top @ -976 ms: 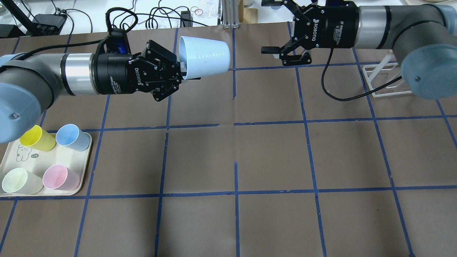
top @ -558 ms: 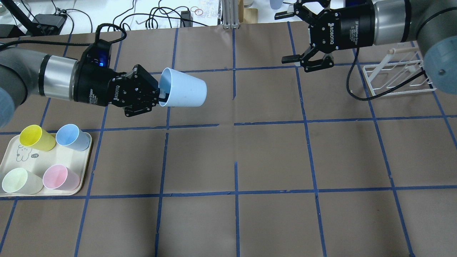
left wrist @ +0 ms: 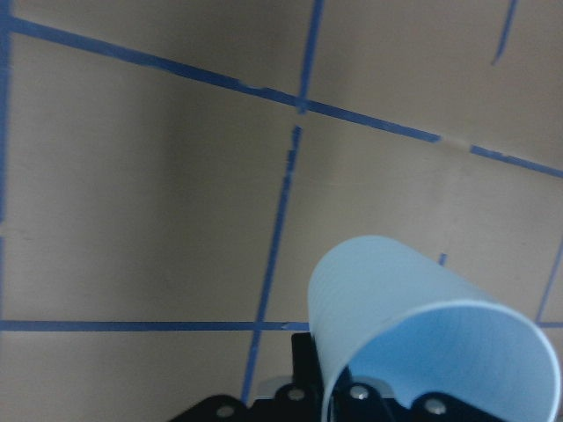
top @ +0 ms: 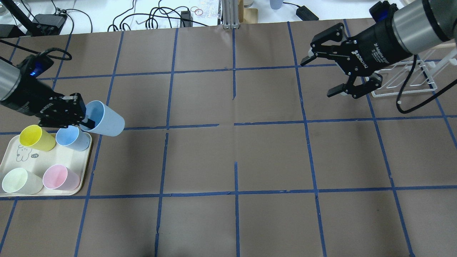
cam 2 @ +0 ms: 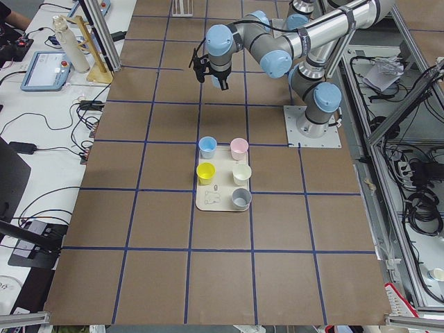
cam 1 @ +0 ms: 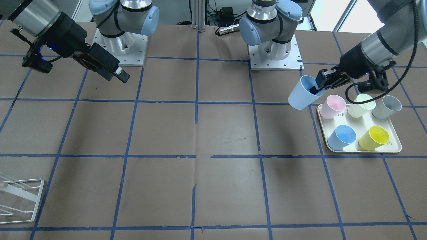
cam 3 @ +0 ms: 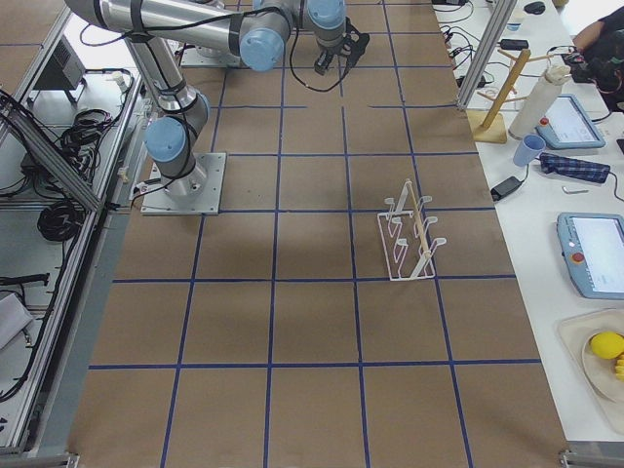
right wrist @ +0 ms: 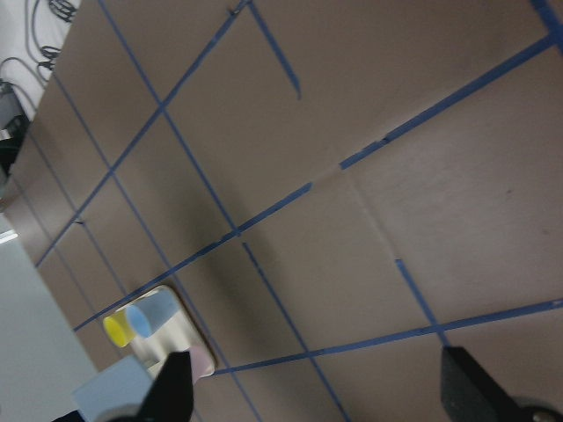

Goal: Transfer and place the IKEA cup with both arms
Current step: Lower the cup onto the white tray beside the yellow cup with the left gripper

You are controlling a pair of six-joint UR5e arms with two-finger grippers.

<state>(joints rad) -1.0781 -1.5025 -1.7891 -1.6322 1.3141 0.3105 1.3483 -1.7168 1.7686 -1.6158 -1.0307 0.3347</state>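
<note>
The pale light-blue IKEA cup hangs tilted, mouth towards my left gripper. That gripper is shut on the cup's rim with one finger inside. It holds the cup above the table, just beyond the tray's corner and beside the deeper blue cup. The held cup also shows in the front view and fills the lower left wrist view. My right gripper is open and empty, high at the far right near the white rack. Its spread fingertips show in the right wrist view.
A cream tray at the left edge holds a yellow cup, a pink cup and a pale green cup. A grey cup shows on it in the front view. Blue tape lines grid the brown table.
My left gripper has carried the cup from the far middle back, left and down to the tray's corner. My right gripper has drawn back to the right and turned, still open.
</note>
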